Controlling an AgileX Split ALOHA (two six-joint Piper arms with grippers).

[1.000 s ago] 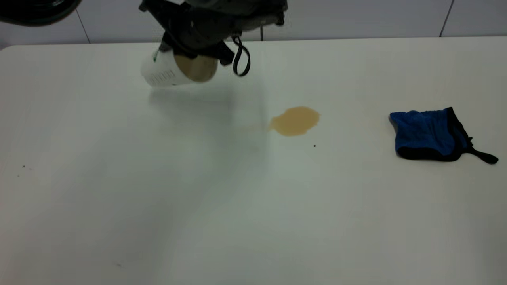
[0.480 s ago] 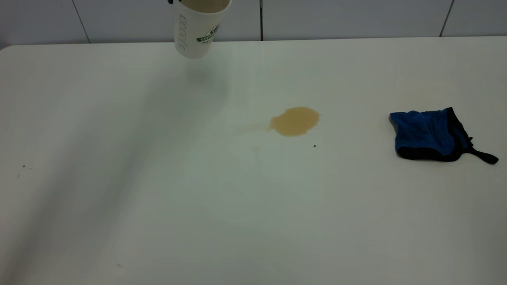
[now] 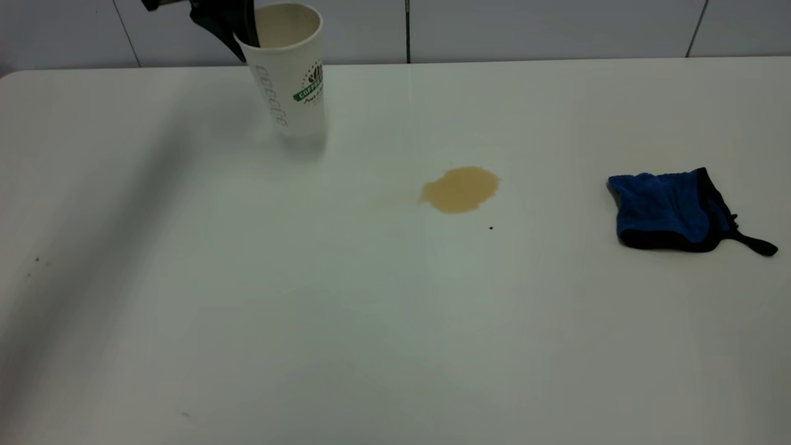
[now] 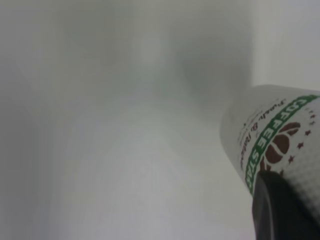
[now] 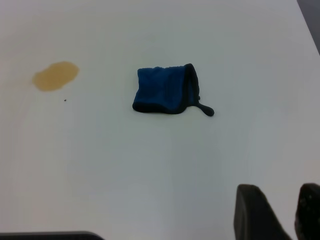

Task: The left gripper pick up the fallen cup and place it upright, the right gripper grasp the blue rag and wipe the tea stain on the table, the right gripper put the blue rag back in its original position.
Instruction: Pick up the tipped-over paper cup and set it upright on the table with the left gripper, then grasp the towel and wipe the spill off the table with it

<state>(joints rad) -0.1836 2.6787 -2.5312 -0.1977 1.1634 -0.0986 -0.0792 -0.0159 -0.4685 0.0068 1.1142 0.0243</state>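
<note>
The cup (image 3: 293,80) is upright, mouth up, at the far left-centre of the table (image 3: 371,321), its base a little above the tabletop. My left gripper (image 3: 242,34) is shut on the cup's rim from the upper left; most of it is out of view. In the left wrist view a black finger (image 4: 285,210) presses on the cup (image 4: 270,130). The tea stain (image 3: 460,189) lies right of the cup. The blue rag (image 3: 670,210) lies at the right. My right gripper (image 5: 295,212) hangs open, well short of the blue rag (image 5: 165,90) and the tea stain (image 5: 55,76).
A grey panelled wall (image 3: 525,28) runs behind the table's far edge. A tiny dark speck (image 3: 490,227) sits just in front of the stain. White tabletop stretches between the cup, the stain and the rag.
The left gripper turned the cup from on its side to mouth up and still holds it just above the table, a little left of where it hung. Stain and rag unchanged.
</note>
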